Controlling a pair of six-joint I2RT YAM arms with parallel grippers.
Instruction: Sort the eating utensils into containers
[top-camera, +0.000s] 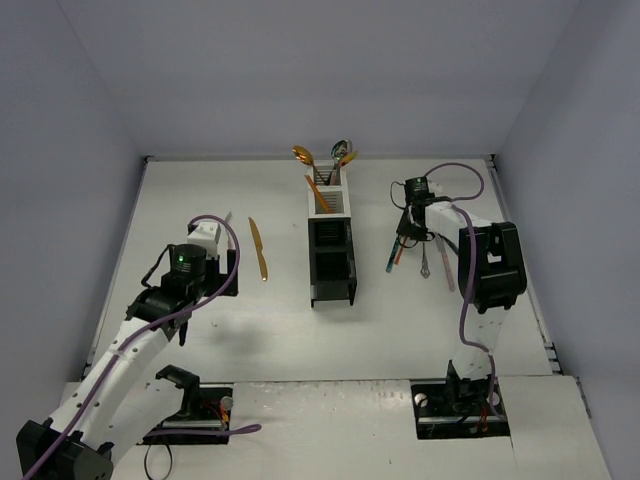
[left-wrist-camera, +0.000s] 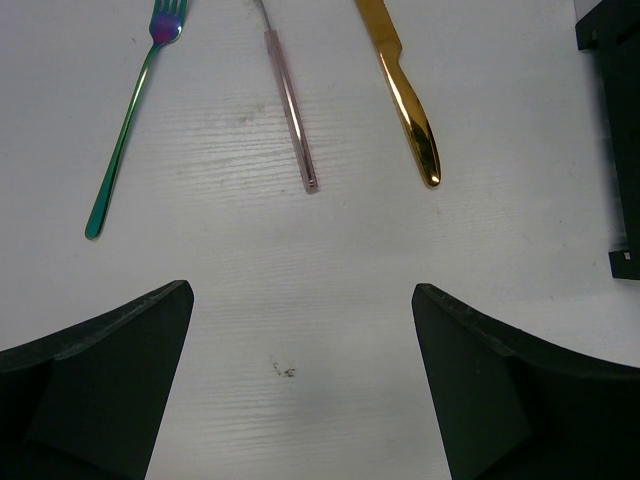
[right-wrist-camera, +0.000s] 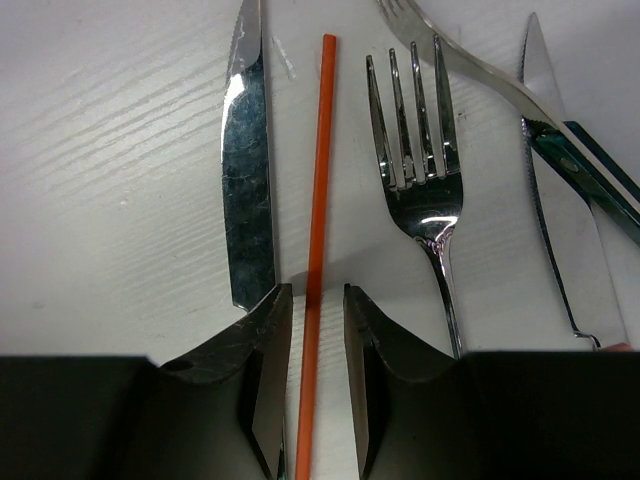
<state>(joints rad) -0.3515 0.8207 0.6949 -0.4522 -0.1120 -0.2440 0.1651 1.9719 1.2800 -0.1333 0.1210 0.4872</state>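
no readable text in any view, no brand marks on the utensils, no labels on the containers

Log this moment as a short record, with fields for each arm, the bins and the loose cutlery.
left gripper: jaws wide open over the table, holding nothing
right gripper: jaws straddle the orange handle, nearly closed; contact unclear
containers: joined row, two white far, two black near; utensils stand in the white ones
loose by left arm: teal fork, pink handle, gold knife
loose by right arm: silver knife, silver fork, more to one side
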